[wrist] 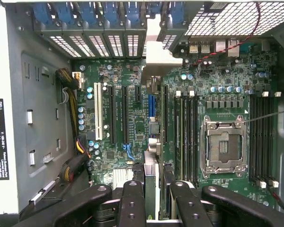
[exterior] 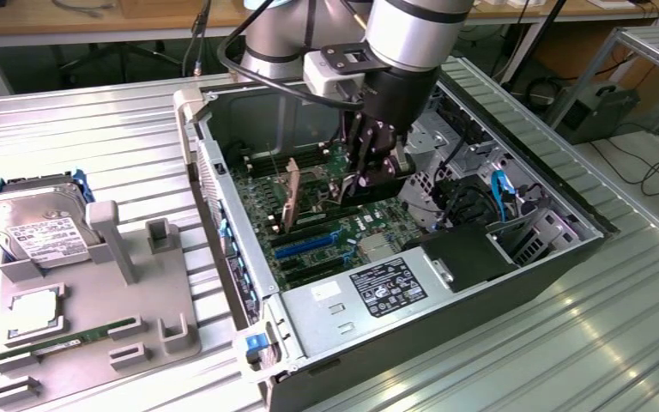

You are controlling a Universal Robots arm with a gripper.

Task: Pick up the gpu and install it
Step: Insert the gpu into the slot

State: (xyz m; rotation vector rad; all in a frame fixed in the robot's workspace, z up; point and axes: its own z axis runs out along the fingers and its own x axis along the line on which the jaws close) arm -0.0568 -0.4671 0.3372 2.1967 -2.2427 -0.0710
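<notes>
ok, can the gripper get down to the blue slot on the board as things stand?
Probably yes. The gripper, holding the graphics card edge-on, is inside the open case above the board, and nothing shows between it and the blue slot; cables sit off to the side.

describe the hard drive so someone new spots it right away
Start at the open computer case; on the exterior view's left a grey holder lies on the metal table. The hard drive sits at its far end. It is the silver box with a white label, far bulkier than the thin green memory stick.
</notes>
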